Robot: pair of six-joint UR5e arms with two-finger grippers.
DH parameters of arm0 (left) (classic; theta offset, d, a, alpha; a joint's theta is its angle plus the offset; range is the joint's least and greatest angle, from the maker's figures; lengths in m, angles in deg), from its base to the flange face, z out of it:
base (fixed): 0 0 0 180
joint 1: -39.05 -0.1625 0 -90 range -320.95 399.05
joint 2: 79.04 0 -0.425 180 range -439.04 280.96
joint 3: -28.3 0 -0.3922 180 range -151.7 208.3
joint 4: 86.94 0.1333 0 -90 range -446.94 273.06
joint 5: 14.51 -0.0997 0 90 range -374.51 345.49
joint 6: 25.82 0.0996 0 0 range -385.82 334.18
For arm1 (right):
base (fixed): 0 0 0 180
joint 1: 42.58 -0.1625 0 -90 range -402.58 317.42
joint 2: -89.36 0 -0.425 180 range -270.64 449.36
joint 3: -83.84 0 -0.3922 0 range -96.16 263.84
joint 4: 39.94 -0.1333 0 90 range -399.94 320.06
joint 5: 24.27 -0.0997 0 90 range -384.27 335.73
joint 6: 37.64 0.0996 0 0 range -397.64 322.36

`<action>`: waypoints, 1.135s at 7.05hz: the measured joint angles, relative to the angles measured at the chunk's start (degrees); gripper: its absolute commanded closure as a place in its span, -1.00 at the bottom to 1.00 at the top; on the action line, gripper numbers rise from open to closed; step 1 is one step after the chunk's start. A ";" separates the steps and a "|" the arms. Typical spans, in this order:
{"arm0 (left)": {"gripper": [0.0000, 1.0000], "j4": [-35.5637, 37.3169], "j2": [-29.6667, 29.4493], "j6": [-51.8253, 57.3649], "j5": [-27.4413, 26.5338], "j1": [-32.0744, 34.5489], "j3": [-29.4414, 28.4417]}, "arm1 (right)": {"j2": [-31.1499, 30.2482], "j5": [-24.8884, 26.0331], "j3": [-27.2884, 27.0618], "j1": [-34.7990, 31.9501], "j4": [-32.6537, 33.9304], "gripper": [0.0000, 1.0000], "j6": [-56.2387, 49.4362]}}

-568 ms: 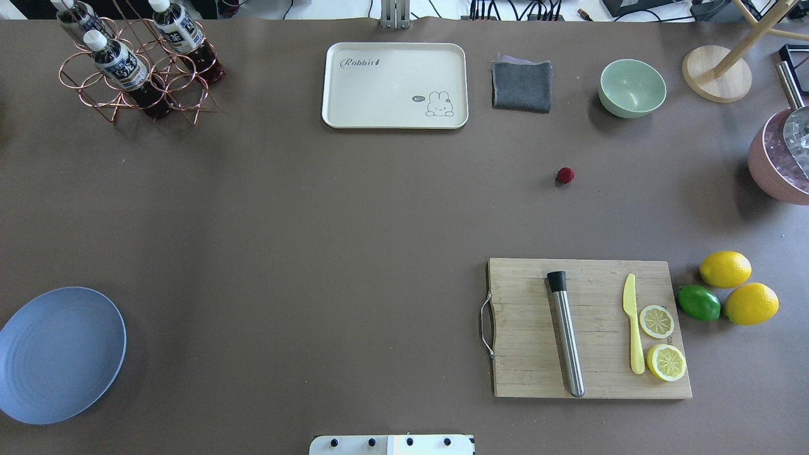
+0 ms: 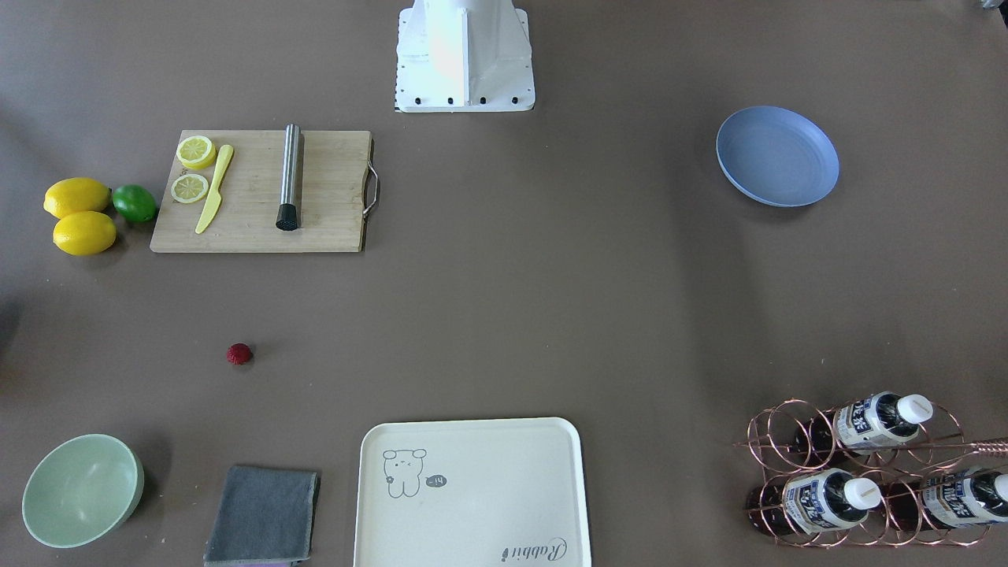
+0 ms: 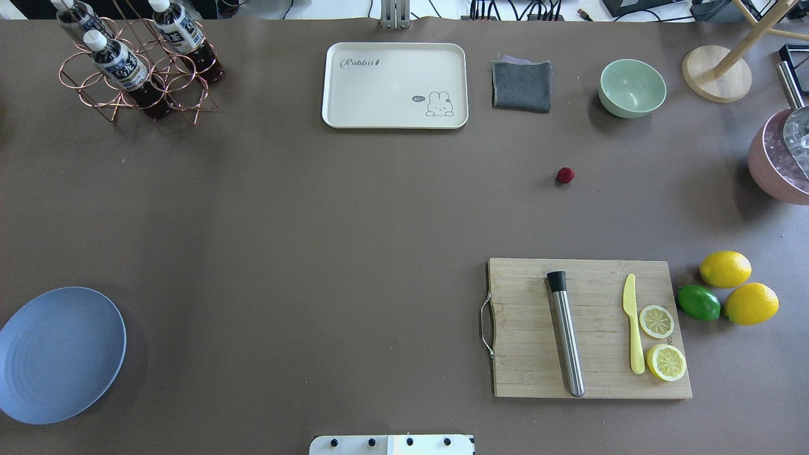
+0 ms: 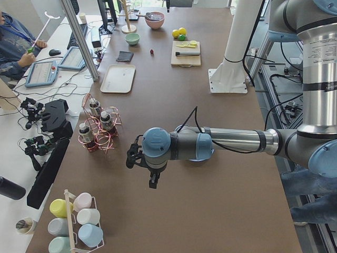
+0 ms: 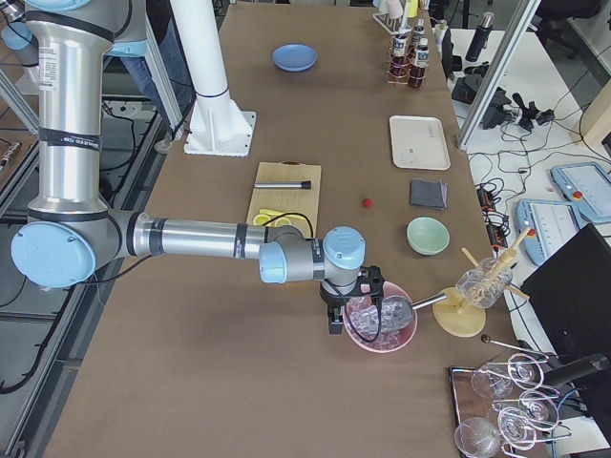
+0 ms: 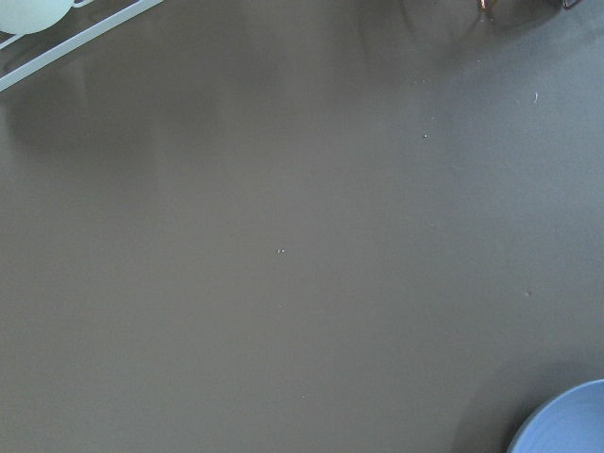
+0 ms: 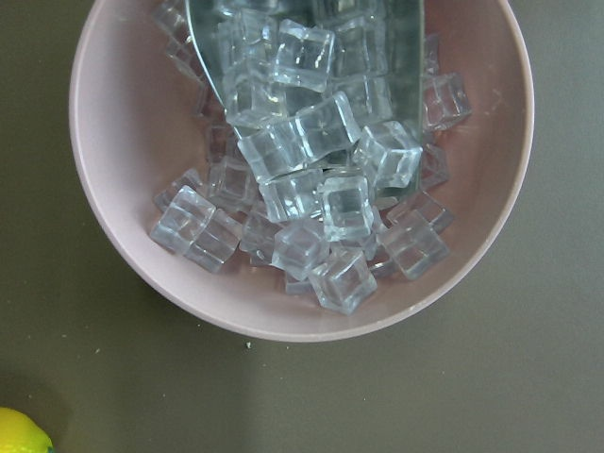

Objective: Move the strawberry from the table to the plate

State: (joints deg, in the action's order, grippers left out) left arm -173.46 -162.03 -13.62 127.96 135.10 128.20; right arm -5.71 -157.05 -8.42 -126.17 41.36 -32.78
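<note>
The strawberry (image 3: 565, 175) is a small dark-red berry lying alone on the brown table (image 3: 316, 221), right of centre; it also shows in the front view (image 2: 239, 353) and the right-side view (image 5: 366, 202). The light-blue plate (image 3: 60, 354) rests at the near left edge with nothing on it, and its rim (image 6: 566, 425) enters the left wrist view. My left gripper (image 4: 138, 157) hangs over bare table near the plate. My right gripper (image 5: 355, 303) hovers over a pink bowl. Both show only in side views, and they are open.
A cutting board (image 3: 588, 328) carries a steel muddler, a yellow knife and lemon slices; two lemons and a lime (image 3: 698, 302) lie beside it. At the back stand a cream tray (image 3: 395, 85), grey cloth (image 3: 521, 85), green bowl (image 3: 632, 88) and bottle rack (image 3: 136, 63). The pink bowl (image 7: 142, 274) holds ice.
</note>
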 measured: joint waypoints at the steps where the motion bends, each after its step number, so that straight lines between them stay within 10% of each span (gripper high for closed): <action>1: -0.96 -0.05 -0.03 -0.04 0.02 -0.07 -0.01 | 0.03 0.06 0.03 0.00 0.00 -1.00 -0.02; 8: -0.96 -13.82 0.03 -0.04 10.33 -0.68 -5.73 | -0.02 0.44 0.12 0.00 -0.20 -1.00 -0.11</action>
State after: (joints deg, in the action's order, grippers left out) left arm -187.29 -162.00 -13.66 138.29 134.41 122.47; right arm -5.72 -156.61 -8.30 -126.17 41.16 -32.89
